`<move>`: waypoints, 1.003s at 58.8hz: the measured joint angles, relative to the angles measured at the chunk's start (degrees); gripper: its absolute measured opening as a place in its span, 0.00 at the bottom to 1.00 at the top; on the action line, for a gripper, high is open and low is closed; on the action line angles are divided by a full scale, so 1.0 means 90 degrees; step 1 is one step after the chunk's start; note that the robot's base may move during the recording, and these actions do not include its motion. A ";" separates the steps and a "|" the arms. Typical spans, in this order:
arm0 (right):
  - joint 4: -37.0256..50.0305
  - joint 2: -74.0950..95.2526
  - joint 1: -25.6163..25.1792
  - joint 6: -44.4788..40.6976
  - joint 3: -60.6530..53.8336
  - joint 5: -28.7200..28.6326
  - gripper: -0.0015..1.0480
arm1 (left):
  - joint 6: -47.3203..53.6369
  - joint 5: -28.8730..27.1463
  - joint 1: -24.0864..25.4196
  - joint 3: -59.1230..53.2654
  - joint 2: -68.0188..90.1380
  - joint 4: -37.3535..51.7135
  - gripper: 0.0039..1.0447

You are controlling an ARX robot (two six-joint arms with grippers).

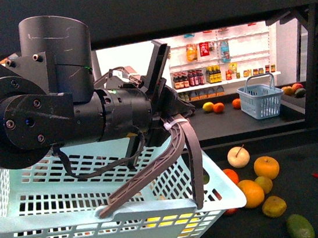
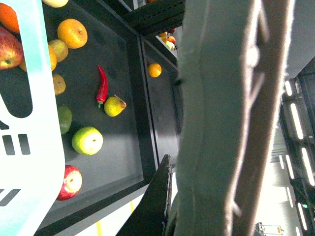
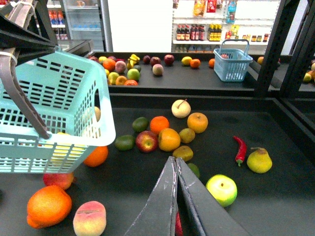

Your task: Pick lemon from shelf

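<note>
Left pincer [image 1: 150, 209] is closed, holding up the pale blue basket. Right pincer [image 3: 175, 162] is clenched empty above fruit scattered on the shelf [image 3: 275, 196].

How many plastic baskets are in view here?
2. A large pale turquoise slotted plastic basket fills the front view's lower left; a smaller blue handled plastic basket stands on the far tray of the black metal shelf. More may be hidden.
</note>
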 joint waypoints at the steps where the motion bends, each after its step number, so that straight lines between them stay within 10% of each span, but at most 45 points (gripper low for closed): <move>1: -0.0019 -0.0024 -0.0070 0.0000 -0.0005 -0.0061 0.03 | 0.0000 -0.0002 0.0000 0.0000 0.0000 0.0000 0.06; 59: -0.1911 -0.2242 -0.0444 0.0027 -0.0221 -0.0231 0.03 | 0.0015 0.0012 -0.0005 0.0000 0.0007 0.0000 0.06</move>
